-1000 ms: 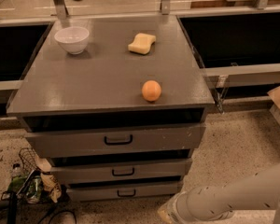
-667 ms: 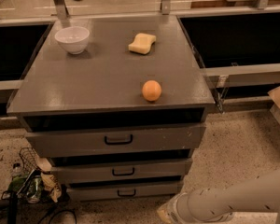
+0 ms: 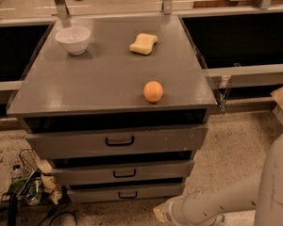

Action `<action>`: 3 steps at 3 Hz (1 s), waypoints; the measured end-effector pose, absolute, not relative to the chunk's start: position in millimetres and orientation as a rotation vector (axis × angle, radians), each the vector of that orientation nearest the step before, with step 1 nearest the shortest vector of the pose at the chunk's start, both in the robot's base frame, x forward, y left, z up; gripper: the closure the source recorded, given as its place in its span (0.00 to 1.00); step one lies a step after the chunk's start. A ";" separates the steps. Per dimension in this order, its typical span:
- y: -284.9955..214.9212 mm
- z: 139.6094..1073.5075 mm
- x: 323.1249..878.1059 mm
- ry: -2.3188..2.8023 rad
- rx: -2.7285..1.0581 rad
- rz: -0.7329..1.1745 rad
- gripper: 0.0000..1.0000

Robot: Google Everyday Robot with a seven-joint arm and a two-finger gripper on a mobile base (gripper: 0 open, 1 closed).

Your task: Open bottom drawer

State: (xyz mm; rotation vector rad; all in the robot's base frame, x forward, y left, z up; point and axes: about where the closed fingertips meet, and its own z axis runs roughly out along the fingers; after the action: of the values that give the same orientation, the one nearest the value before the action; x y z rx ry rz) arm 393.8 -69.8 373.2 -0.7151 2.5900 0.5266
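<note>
My gripper (image 3: pixel 161 214) is sitting a little further left than a second ago, and my pale arm (image 3: pixel 236 199) is filling more of the right edge of the view. The gripper is hanging low, just above the floor (image 3: pixel 236 145) at the bottom edge of the view, below and slightly to the left of the cabinet's lower right corner. Whether it is spread or pressed together I cannot tell, as it is partly cut off there.

The bottom drawer (image 3: pixel 127 192) is lying just up and left of the gripper, near it but not touching. It is the slimmest of the three fronts, and as far as I can judge it is sitting shut. Its small black handle (image 3: pixel 128 194) is waiting untouched. Above it the middle drawer (image 3: pixel 124 173) and the top drawer (image 3: pixel 119 141) are stacking up under the cabinet top (image 3: pixel 108 79).

The risks, as I am judging them:
- The handles are sitting close together, so rising too far could put me on the middle one.
- I am coming in from the right, so a skewed pull could slip off the loop.
- A knock could send the orange (image 3: pixel 153 91), lying near the front edge, rolling off.

The orange, the sponge (image 3: pixel 143 43) and the bowl (image 3: pixel 73 39) are lying where they were in the earlier frame, and the drawers are showing no change.
</note>
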 end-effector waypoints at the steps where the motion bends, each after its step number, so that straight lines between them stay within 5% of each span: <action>1: -60.2 368.8 404.7 2.573 -0.685 0.524 1.00; 3: -59.7 368.6 405.7 2.570 -0.683 0.523 0.61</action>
State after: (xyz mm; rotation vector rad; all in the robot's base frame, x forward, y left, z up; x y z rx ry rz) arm 405.7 -59.7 368.6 -0.6829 2.5703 0.5229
